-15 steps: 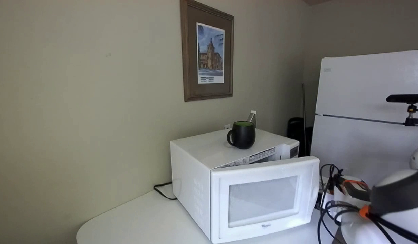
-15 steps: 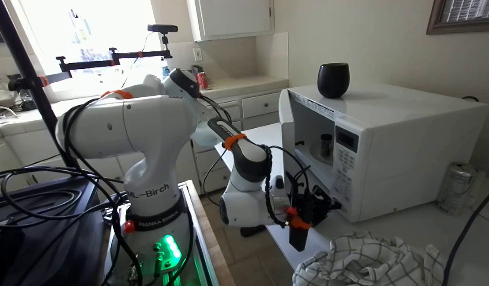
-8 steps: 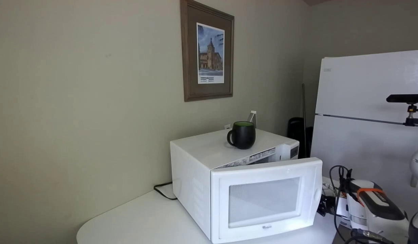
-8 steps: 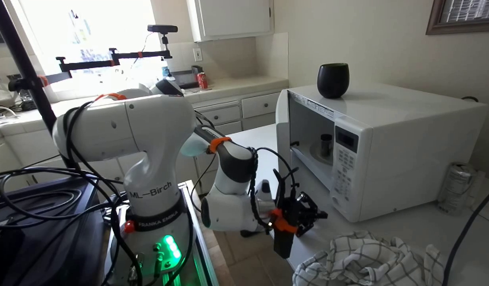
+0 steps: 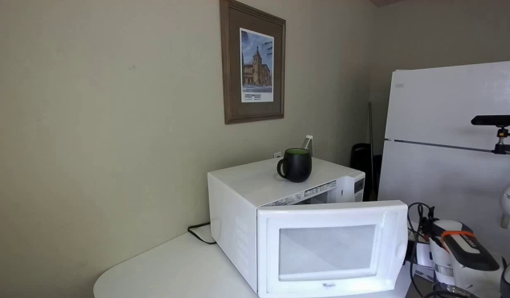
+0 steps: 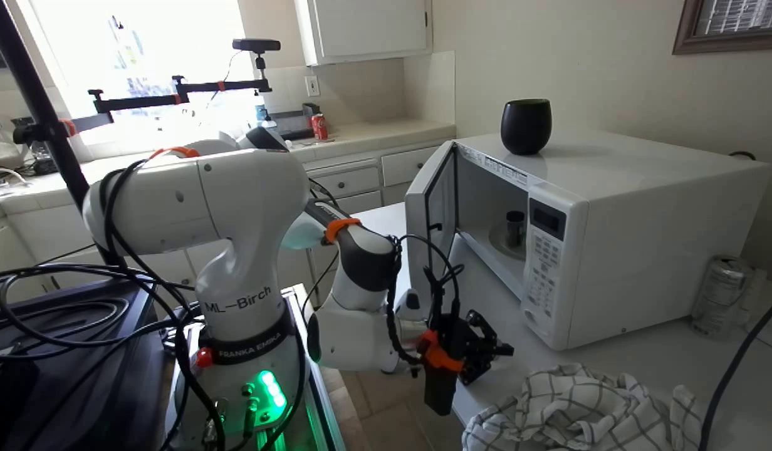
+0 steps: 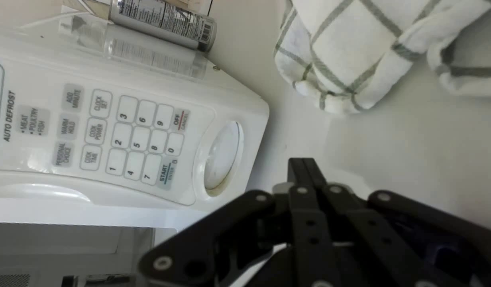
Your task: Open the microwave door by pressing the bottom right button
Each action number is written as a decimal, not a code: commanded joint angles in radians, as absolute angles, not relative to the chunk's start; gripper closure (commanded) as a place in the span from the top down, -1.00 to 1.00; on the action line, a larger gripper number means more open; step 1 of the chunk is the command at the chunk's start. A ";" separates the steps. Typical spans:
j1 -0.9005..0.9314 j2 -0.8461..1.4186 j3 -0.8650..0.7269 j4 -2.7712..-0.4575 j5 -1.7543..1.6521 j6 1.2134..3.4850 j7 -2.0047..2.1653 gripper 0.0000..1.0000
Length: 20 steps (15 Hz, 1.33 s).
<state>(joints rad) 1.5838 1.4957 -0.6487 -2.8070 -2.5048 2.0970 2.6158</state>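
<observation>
1. White-and-black jointed robot arm (image 6: pixel 260 188): in an exterior view it rises from its base, folds over at the top and slopes down to the right, the wrist bent nearly level. The white column is lettered "ML-Birch", its black band "FRANKA EMIKA".

2. White boxy microwave oven (image 6: pixel 618 238): upright on a smooth white counter (image 5: pixel 168 269), long axis horizontal along the front, the front turned toward the arm.

3. Wide, white-framed microwave door (image 5: pixel 331 248), its rectangular window pale grey: open, long axis horizontal, the free edge standing well out from the body near the arm. Whether door and arm touch cannot be told. Small, slightly blurred script beneath the window reads "Whirlpool".

4. White control panel (image 7: pixel 106 139) with flat keys: turned sideways in the wrist view. Legible: "AUTO DEFROST", "ADD MINUTE", "WARM HOLD", "PERSONAL CHOICE", "CLOCK SET", "COOK POWER", "COOK TIME", digits 0–9, "OFF CANCEL", "START ENTER".

5. Black two-fingered tool (image 7: pixel 304 167): jaws pressed together, tips side by side. It extends from the wrist over the counter, near the microwave's lower front corner and apart from it.

6. White oval button (image 7: pixel 222 155): at the panel's bottom end, below the row "OFF", 0, "START"; the tool's tips are near it, not touching.
</observation>
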 commanded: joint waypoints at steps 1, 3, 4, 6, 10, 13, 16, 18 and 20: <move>1.590 1.496 -0.567 -2.810 -2.529 2.066 2.601 -1.00; 1.588 1.496 -0.556 -2.817 -2.529 2.050 2.593 -1.00; 1.591 1.496 -0.550 -2.821 -2.529 2.042 2.590 -1.00; 1.601 1.496 -0.536 -2.828 -2.529 2.041 2.596 -1.00; 1.611 1.497 -0.535 -2.841 -2.530 2.057 2.594 -1.00; 1.609 1.497 -0.537 -2.846 -2.529 2.054 2.596 -1.00; 1.590 1.497 -0.534 -2.847 -2.529 2.029 2.600 -1.00; 1.580 1.497 -0.523 -2.848 -2.529 1.994 2.592 -1.00; 1.574 1.499 -0.517 -2.851 -2.529 1.967 2.572 -1.00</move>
<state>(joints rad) 1.5953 1.4993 -0.5899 -2.8510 -2.5048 2.0316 2.5828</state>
